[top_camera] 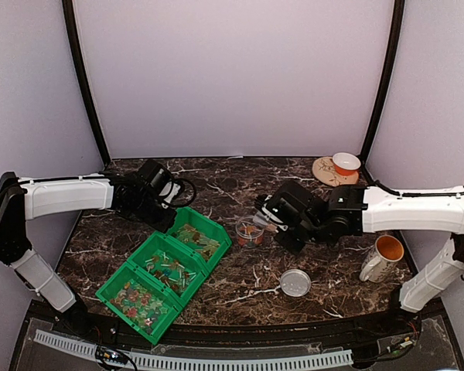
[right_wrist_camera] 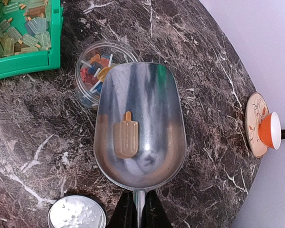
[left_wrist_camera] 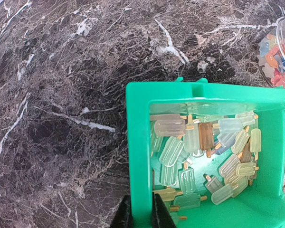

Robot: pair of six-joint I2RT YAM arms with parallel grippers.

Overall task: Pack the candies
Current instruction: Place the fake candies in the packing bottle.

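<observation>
Small popsicle-shaped candies (left_wrist_camera: 204, 152) in pale green, yellow and brown fill the green bin (left_wrist_camera: 138, 142). My left gripper (left_wrist_camera: 140, 213) is shut on that bin's left wall, one finger inside and one outside. My right gripper (right_wrist_camera: 139, 211) is shut on the handle of a metal scoop (right_wrist_camera: 152, 156). A single tan candy (right_wrist_camera: 126, 137) lies in the scoop. The scoop's front lip hangs over the clear jar (right_wrist_camera: 88, 71), which holds red, orange and blue candies. In the top view the left gripper (top_camera: 168, 219) is at the far bin and the right gripper (top_camera: 282, 220) beside the jar (top_camera: 250, 231).
Three green bins (top_camera: 213, 232) stand in a diagonal row at front left. The jar's grey lid (top_camera: 295, 282) lies flat near the front. A mug (top_camera: 383, 257) stands at the right, and a small orange cup (top_camera: 346, 163) sits on a coaster at the back right.
</observation>
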